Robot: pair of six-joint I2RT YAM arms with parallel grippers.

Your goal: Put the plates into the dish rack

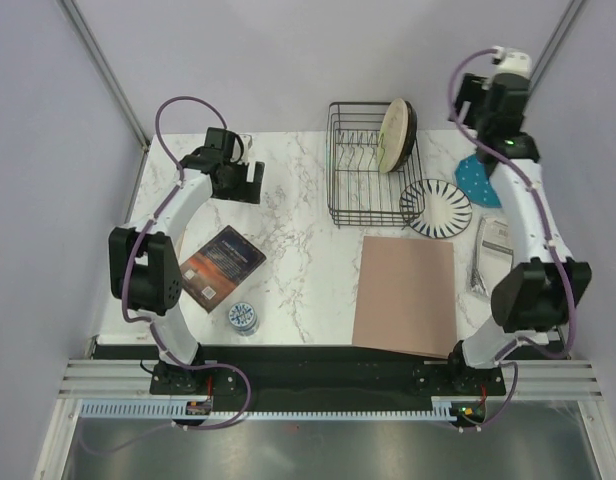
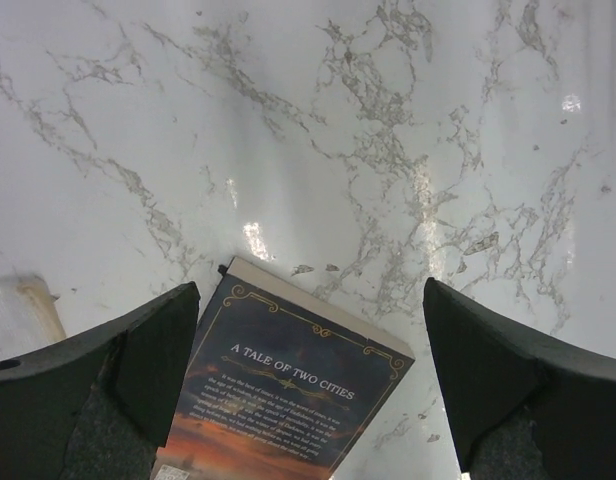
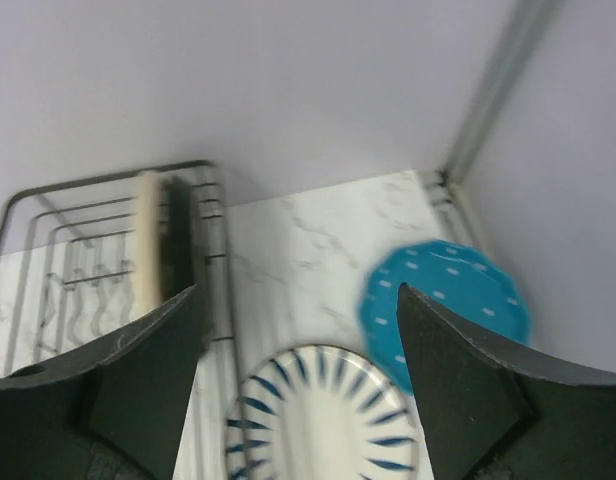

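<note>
The black wire dish rack stands at the back middle of the table. Two plates stand on edge at its right end, a cream one and a darker-backed one behind it; both show in the right wrist view. The black-striped white plate lies by the rack's front right corner, its left edge overlapping the wire. The teal dotted plate lies to its right, partly hidden by my right arm. My right gripper is open and empty, high above both plates. My left gripper is open and empty at the left.
A dark book lies front left, below my left gripper. A small blue-and-white cup stands near the front edge. A brown mat lies front right, a silvery packet beside it. Walls close the back and sides.
</note>
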